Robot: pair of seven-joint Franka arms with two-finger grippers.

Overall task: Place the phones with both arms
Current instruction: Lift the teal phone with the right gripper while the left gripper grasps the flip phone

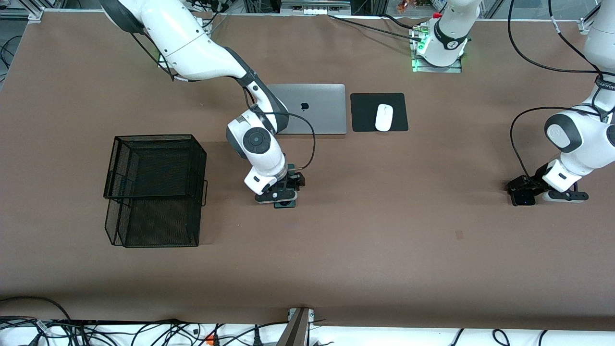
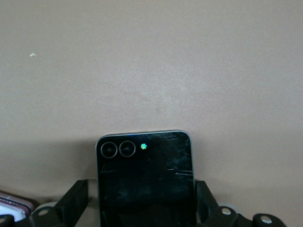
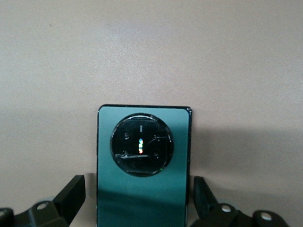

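Note:
The dark-green phone (image 3: 142, 189) with its round camera ring lies flat on the brown table (image 1: 384, 216). My right gripper (image 3: 139, 201) is low over it and open, with one finger on each side and a small gap at both. In the front view this gripper (image 1: 283, 194) hides most of the green phone (image 1: 284, 204). The squarish black phone (image 2: 146, 179) lies flat toward the left arm's end. My left gripper (image 2: 141, 201) is open and straddles it, close to both edges. It shows in the front view (image 1: 526, 192) over the black phone (image 1: 522, 198). A corner of the pale lilac-white phone (image 2: 12, 202) lies beside it.
A black wire-mesh basket (image 1: 153, 190) stands toward the right arm's end of the table. A closed silver laptop (image 1: 314, 108) and a white mouse (image 1: 384, 117) on a black pad (image 1: 365, 113) lie nearer the robots' bases.

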